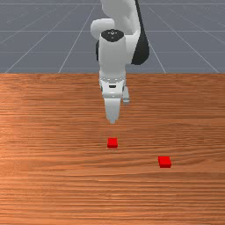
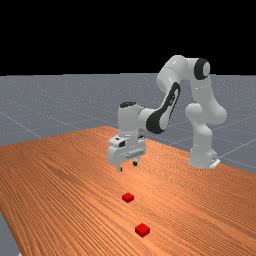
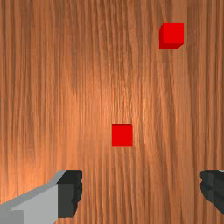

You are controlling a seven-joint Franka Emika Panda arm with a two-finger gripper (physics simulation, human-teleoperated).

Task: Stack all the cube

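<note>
The gripper (image 1: 113,121) hangs above the table in the front view, and in the far view the gripper (image 2: 128,166) has its fingers apart with nothing between them. In the wrist view, the gripper (image 3: 141,189) is spread wide. One red cube (image 1: 112,143), the red cube (image 2: 128,197) closer to the arm, lies on the wood below and a little ahead of the fingers; it is the cube (image 3: 122,135) nearer the fingertips. Another red cube (image 1: 165,161) rests farther from the arm, toward the front view's right; the same cube (image 2: 142,230) and cube (image 3: 173,34) stands apart from the first.
The orange-brown wooden table (image 1: 52,176) carries both cubes. In the far view, the arm's base stands at the table's edge on the right, and the arm reaches over the wood (image 2: 65,185) from there.
</note>
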